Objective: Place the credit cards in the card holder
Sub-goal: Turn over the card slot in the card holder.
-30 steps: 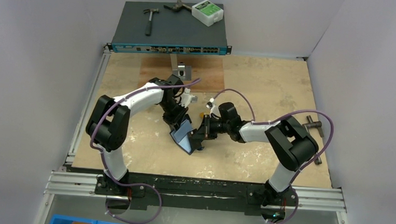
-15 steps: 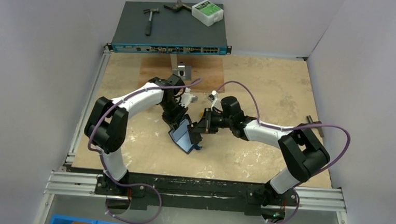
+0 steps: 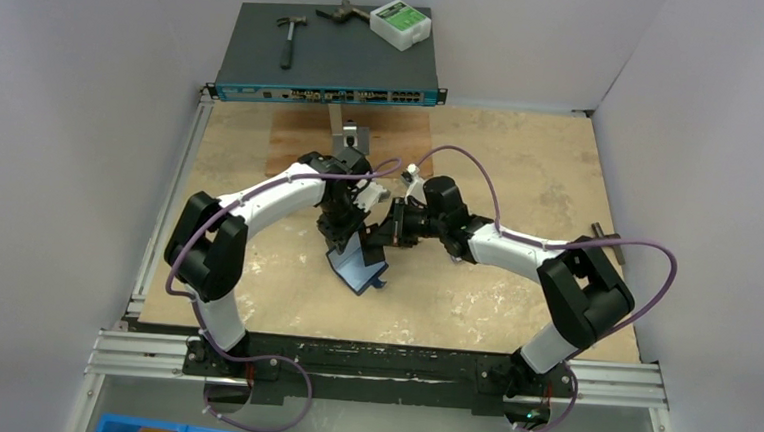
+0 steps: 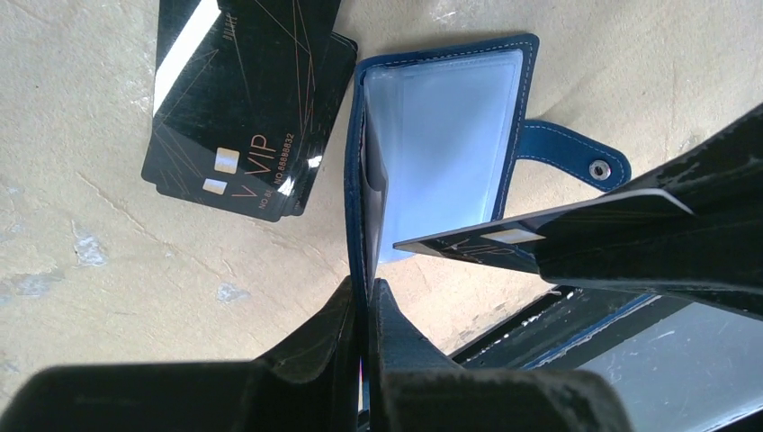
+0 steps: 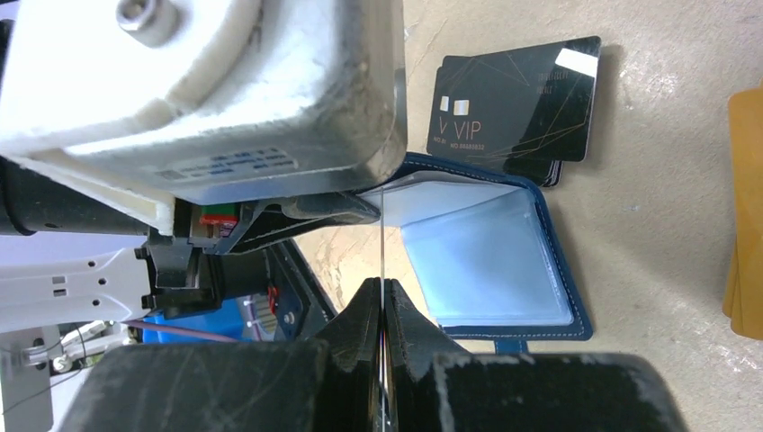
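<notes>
Pale, scuffed tabletop point(image 3: 521, 174) carries the open blue card holder point(image 3: 358, 270) at mid-frame in the overhead view. We see the left pincer point(image 4: 363, 299) clamped on its raised cover. The right pincer point(image 5: 381, 293) is closed on a black card point(image 4: 486, 243), its corner over the clear pocket, perhaps touching it. More black cards point(image 4: 243, 117) lie stacked at upper left, just beside the holder.

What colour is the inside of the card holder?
Light blue, navy stitched border; the card holder shows best in the right wrist view.
</notes>
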Motion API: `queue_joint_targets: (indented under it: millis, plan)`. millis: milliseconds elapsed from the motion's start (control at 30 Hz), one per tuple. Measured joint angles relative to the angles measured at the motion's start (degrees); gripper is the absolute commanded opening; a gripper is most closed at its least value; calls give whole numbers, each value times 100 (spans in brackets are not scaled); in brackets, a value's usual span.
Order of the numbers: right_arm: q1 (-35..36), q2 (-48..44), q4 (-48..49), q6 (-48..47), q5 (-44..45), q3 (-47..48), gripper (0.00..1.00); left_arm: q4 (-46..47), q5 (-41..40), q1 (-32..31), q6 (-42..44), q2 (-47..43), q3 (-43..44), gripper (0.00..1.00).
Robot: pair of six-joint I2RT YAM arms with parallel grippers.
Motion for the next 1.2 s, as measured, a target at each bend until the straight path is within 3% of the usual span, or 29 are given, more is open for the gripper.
queue_joint_targets:
  millis: [167, 533, 1200]
  plan:
    - [0, -4, -44, -39, -11, -116, 0, 13, 15, 46, -33, 0, -13, 0]
    - [-2, -162, 11, -109, -323, -1528, 0, 83, 337, 337, -192, 313, -105, 0]
    - [0, 385, 1047, 0, -791, -1672, 0, 133, 468, 330, -190, 334, -129, 0]
